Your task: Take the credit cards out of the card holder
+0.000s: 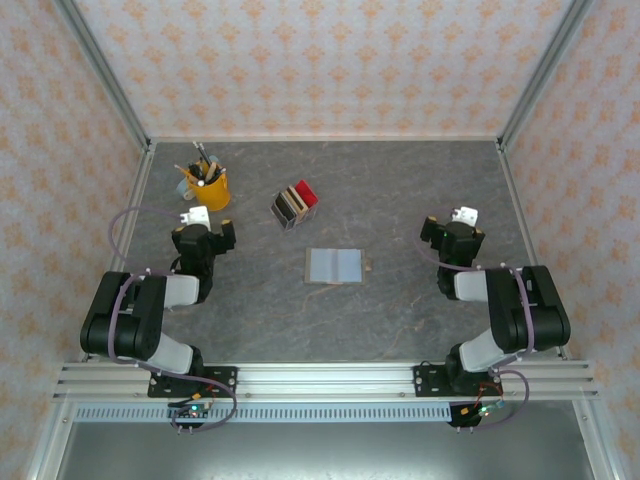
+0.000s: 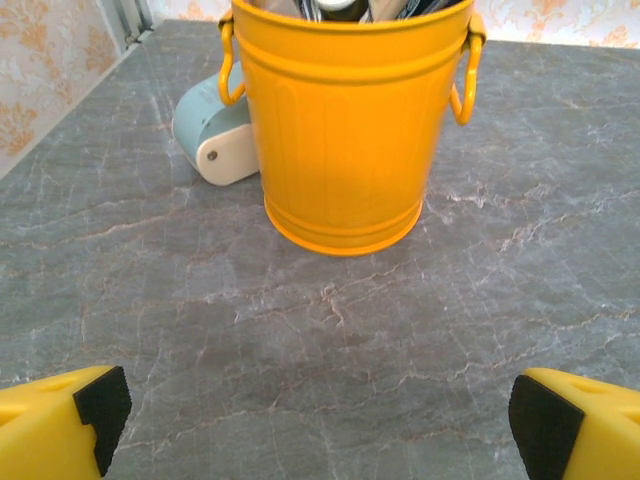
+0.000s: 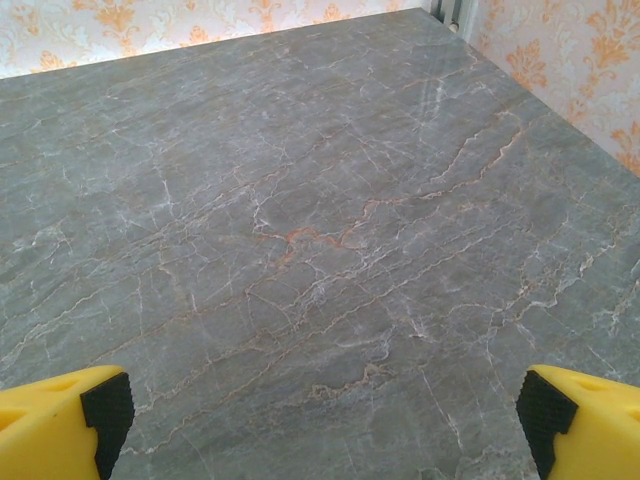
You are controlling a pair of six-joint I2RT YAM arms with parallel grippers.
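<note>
Top external view: the card holder lies open and flat at the middle of the counter. The left claw gapes wide, empty, facing a yellow bucket near the far left corner. The right claw gapes wide over bare counter.

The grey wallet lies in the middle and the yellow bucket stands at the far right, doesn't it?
No: the top view shows the yellow bucket at the far left. The grey wallet does lie in the middle.
</note>
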